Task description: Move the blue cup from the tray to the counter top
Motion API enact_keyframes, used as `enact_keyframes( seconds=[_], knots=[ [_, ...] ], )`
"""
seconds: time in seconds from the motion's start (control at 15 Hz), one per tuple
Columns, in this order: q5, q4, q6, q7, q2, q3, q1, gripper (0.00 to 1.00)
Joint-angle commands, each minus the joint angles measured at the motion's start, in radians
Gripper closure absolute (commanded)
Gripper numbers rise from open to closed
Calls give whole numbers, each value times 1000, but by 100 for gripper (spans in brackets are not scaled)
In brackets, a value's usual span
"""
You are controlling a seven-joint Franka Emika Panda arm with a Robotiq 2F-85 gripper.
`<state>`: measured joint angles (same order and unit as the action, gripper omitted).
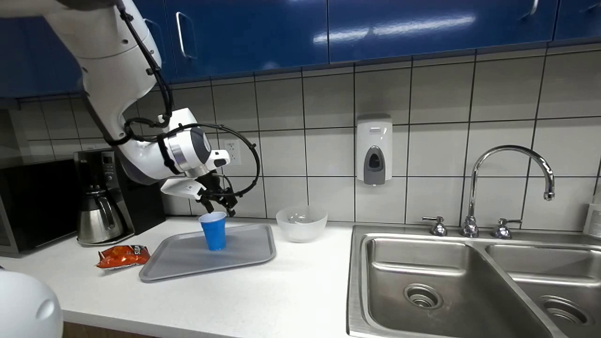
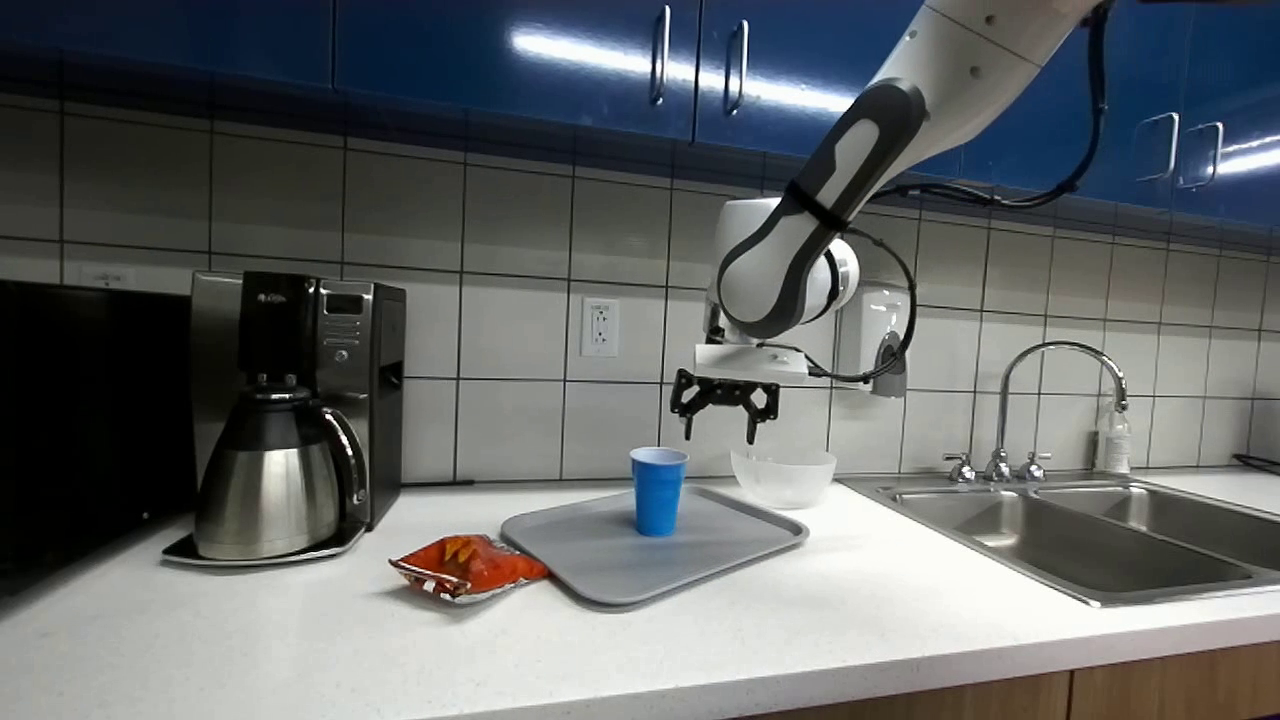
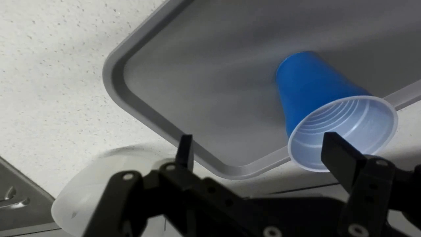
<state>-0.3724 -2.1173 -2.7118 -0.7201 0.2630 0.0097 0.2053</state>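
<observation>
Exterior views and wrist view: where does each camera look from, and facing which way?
An exterior view: nearer the sink, facing the tiled wall; arm from upper left.
An exterior view: nearer the coffee maker, angled toward the sink; arm from upper right, gripper open.
Wrist view: on the wrist, looking down at the tray and blue cup; fingers at picture bottom.
Both exterior views share blue cup, tray, sink and coffee maker.
</observation>
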Motion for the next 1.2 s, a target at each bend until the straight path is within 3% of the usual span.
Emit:
enact_keyframes(
  seconds=[0.0, 0.47, 1.13],
  knots=[
    [-16, 116, 28, -59, 102, -47, 61, 0],
    [25, 230, 70, -71, 181, -82, 128, 0],
    [42, 241, 84, -61, 226, -103, 131, 0]
  ],
)
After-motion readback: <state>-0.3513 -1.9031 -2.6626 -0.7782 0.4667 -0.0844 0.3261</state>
